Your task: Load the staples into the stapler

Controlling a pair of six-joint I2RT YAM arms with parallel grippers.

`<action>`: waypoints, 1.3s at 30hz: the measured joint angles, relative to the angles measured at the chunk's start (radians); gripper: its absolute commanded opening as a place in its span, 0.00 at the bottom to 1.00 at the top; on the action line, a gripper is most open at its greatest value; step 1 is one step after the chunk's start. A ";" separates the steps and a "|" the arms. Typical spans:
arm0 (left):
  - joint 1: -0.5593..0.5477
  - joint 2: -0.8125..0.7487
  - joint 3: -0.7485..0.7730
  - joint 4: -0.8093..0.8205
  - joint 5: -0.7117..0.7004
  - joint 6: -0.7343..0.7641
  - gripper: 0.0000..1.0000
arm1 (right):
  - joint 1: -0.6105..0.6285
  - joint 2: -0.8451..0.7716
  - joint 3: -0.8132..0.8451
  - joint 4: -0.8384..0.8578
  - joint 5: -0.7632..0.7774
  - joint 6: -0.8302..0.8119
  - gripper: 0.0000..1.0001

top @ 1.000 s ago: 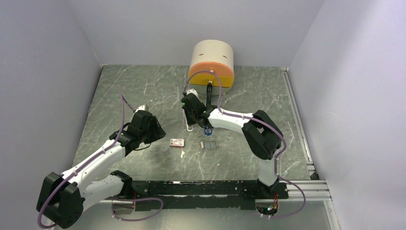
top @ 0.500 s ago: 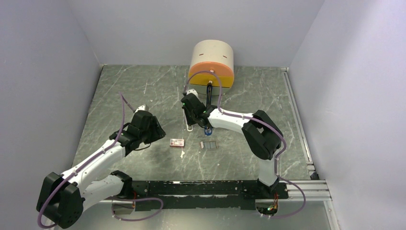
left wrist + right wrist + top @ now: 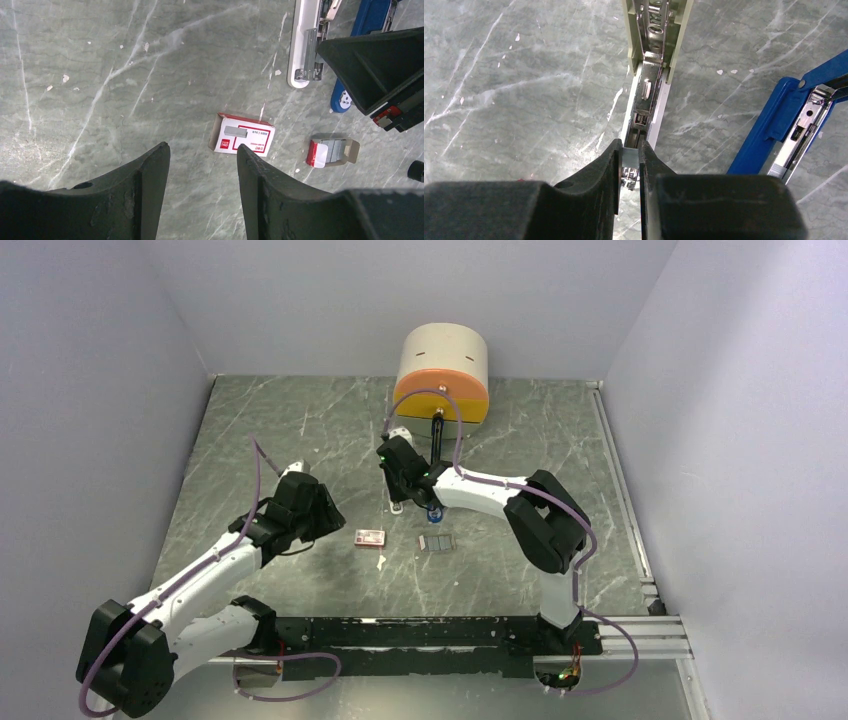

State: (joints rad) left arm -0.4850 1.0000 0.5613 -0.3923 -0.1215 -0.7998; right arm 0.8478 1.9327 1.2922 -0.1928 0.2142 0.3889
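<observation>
My right gripper [image 3: 629,150] is shut on a short silvery strip of staples [image 3: 630,156]. It holds the strip just above the open metal channel of a white stapler [image 3: 650,90] that lies opened flat on the table. In the top view this gripper [image 3: 398,490] is over the white stapler [image 3: 396,504]. More staples [image 3: 336,149] lie in an open red-and-white tray, also seen in the top view [image 3: 436,542]. My left gripper [image 3: 202,147] is open and empty, above the table just left of the small red-and-white box [image 3: 243,135].
A blue stapler [image 3: 774,135] lies open just right of the white one, and shows in the top view [image 3: 433,512]. A beige and orange cylinder [image 3: 443,373] stands at the back. The red-and-white box [image 3: 370,537] lies between the grippers. Grey walls enclose the table.
Almost nothing: both arms have shifted by only a trifle, and the objects on the table have not moved.
</observation>
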 measured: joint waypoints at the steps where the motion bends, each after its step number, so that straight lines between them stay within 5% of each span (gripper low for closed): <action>1: 0.000 -0.001 0.000 0.000 0.000 0.000 0.57 | 0.001 0.000 0.000 -0.001 0.001 0.000 0.18; 39: 0.002 -0.021 -0.007 0.000 0.000 0.000 0.57 | 0.024 0.006 -0.002 -0.026 0.063 0.053 0.20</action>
State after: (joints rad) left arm -0.4828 0.9791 0.5541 -0.3927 -0.1215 -0.8001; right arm 0.8719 1.9385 1.2900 -0.2184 0.2768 0.4419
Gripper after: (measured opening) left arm 0.570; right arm 0.203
